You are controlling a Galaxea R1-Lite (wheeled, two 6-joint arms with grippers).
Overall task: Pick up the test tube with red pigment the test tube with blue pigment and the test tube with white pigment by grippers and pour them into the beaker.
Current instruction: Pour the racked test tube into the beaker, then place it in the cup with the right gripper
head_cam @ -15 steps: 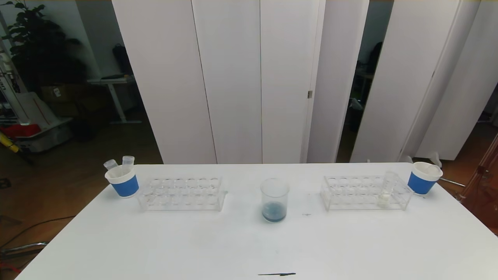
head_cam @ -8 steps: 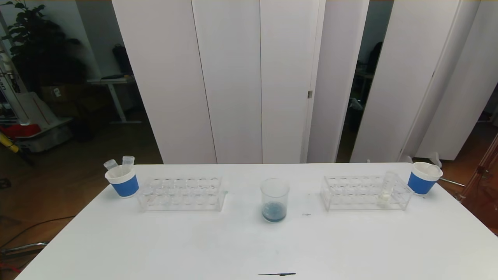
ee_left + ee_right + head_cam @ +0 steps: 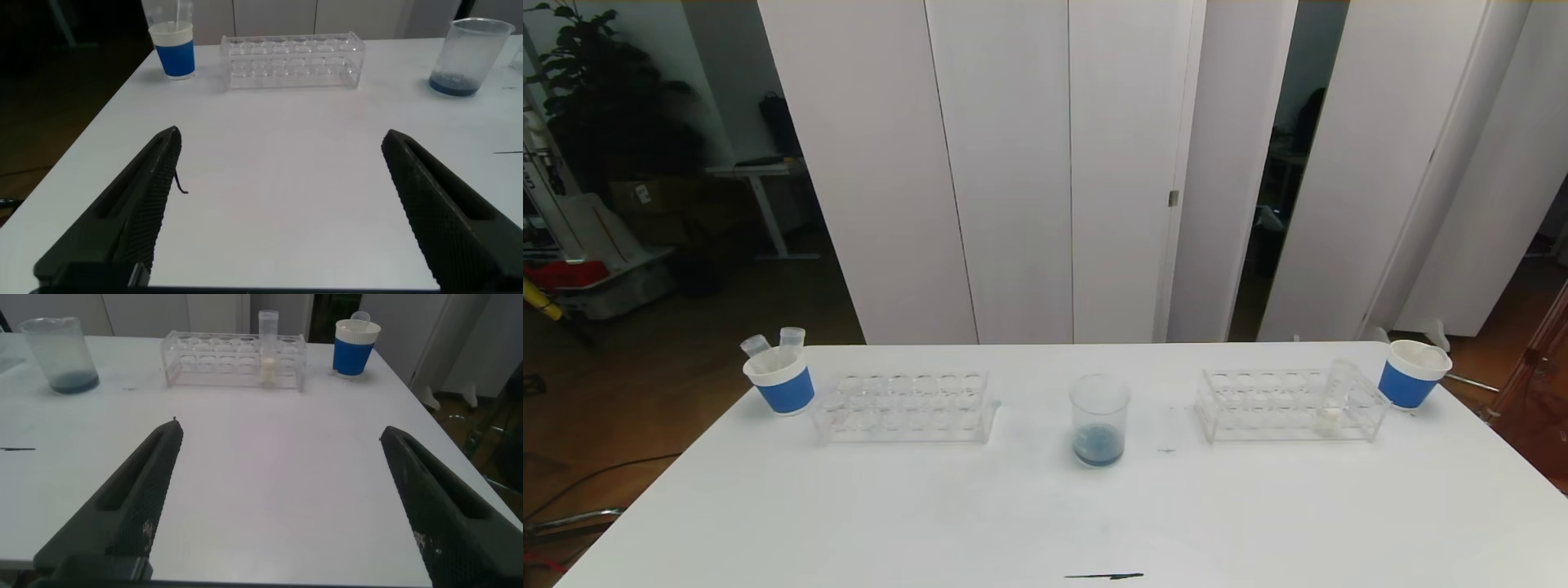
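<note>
The beaker (image 3: 1099, 420) stands mid-table with a little blue liquid at its bottom; it also shows in both wrist views (image 3: 470, 57) (image 3: 57, 353). The test tube with white pigment (image 3: 1334, 400) (image 3: 267, 347) stands slightly tilted near the right end of the right clear rack (image 3: 1278, 404). The test tubes with red and with blue pigment are out of view. My left gripper (image 3: 282, 135) hovers open over bare table near the front left, holding nothing. My right gripper (image 3: 282, 429) hovers open over the front right, also holding nothing. Neither arm shows in the head view.
A clear rack (image 3: 905, 406) with nothing in it sits left of the beaker. A blue paper cup (image 3: 780, 380) at the far left holds two clear tubes. Another blue cup (image 3: 1413, 373) stands at the far right corner. A thin black mark (image 3: 1104, 576) lies at the front edge.
The test tube with white pigment stays still in the right rack. Nothing has moved.
</note>
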